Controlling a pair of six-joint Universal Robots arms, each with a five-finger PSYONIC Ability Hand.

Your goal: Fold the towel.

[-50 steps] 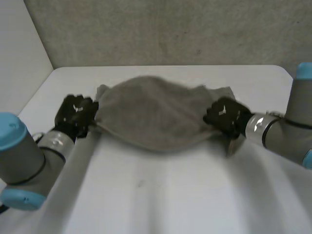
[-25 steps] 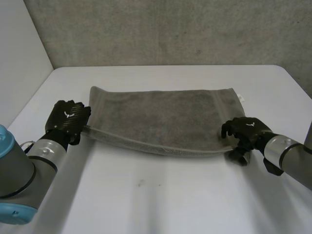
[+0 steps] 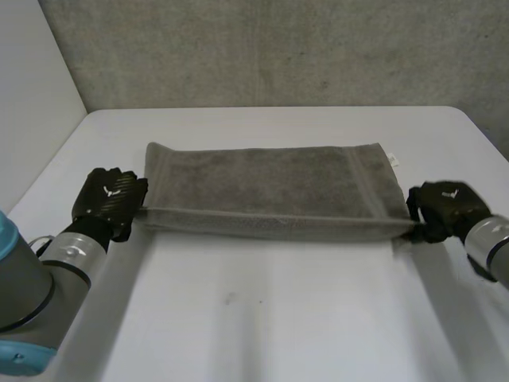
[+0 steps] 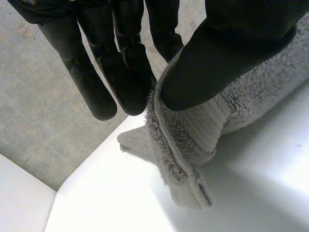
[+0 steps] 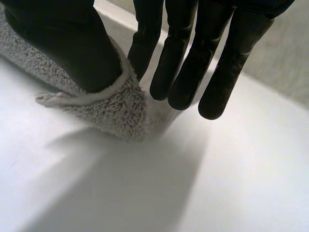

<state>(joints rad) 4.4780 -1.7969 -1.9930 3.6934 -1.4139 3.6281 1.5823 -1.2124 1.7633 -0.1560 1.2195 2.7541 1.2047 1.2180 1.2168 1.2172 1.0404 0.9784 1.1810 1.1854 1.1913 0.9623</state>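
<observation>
grey towel [image 3: 270, 191] stretched flat, left hand [image 3: 107, 199] pinching one near corner, right hand [image 3: 445, 208] pinching the other

White table [image 3: 238, 318] w/ grey towel [image 3: 262, 191] spread across it.

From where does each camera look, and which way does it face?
Head view: between and behind the arms, looking down at the table and towel; left hand and right hand show.
Left wrist view: on the left wrist, looking along the palm; its fingers pinch a towel corner.
Right wrist view: on the right wrist, likewise; its fingers pinch another corner.
All share towel and table.
</observation>
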